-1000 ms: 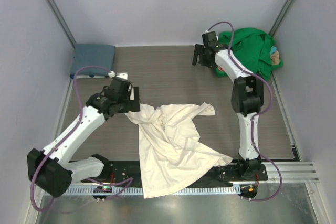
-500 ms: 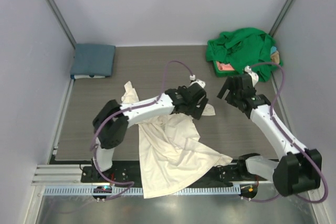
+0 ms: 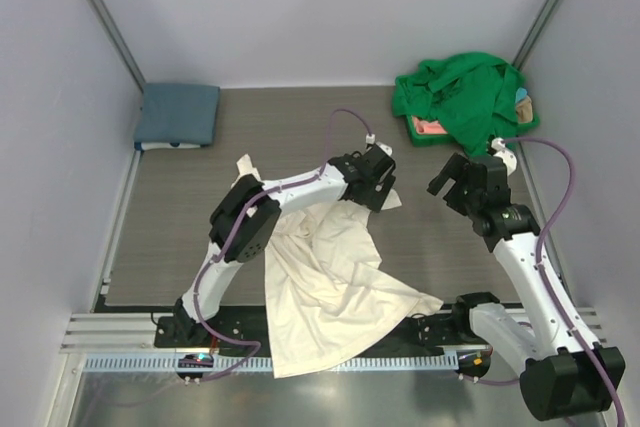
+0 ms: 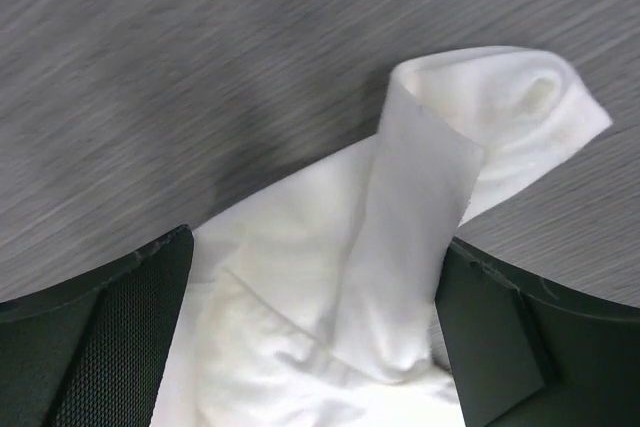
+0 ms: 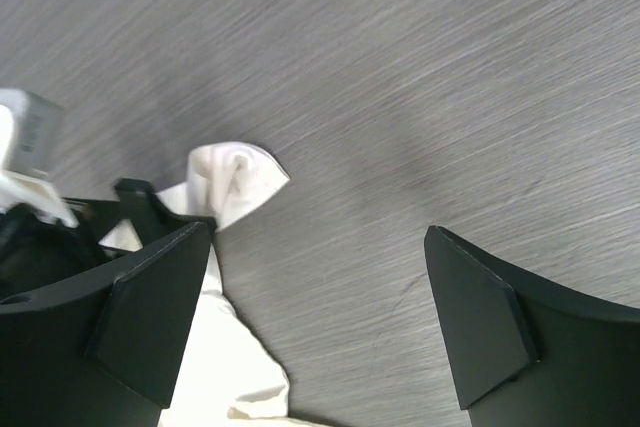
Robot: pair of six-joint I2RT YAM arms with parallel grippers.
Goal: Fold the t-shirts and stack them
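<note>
One cream-white t-shirt lay crumpled on the table, its hem hanging over the near edge. Above its far sleeve hovered the left gripper, jaws wide apart with cloth between them, not clamped. Beside it the right gripper hovered over bare table, jaws also apart and holding nothing. In the far left corner lay one folded slate-blue t-shirt. Far right, one green t-shirt was heaped against one pink t-shirt.
</note>
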